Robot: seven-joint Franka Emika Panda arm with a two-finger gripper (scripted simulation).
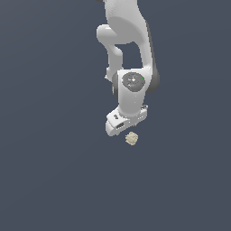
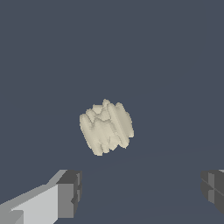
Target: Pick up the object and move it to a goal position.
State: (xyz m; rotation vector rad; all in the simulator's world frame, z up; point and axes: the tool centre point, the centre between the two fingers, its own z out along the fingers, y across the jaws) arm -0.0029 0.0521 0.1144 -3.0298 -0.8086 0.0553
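I see the object (image 2: 106, 127) lying on the flat grey-blue floor (image 1: 54, 180) — a pale beige, knobbly lump. In the wrist view its ridges run roughly parallel, slightly tilted; the lump is close to cubic, so I can't pick out a clear long axis or facing. My gripper (image 2: 140, 192) hangs above it with the jaws spread wide, the two dark fingertips (image 2: 70, 192) far apart and nothing between them. In the exterior view the object (image 1: 131, 138) sits just below the white hand — near it, not touching.
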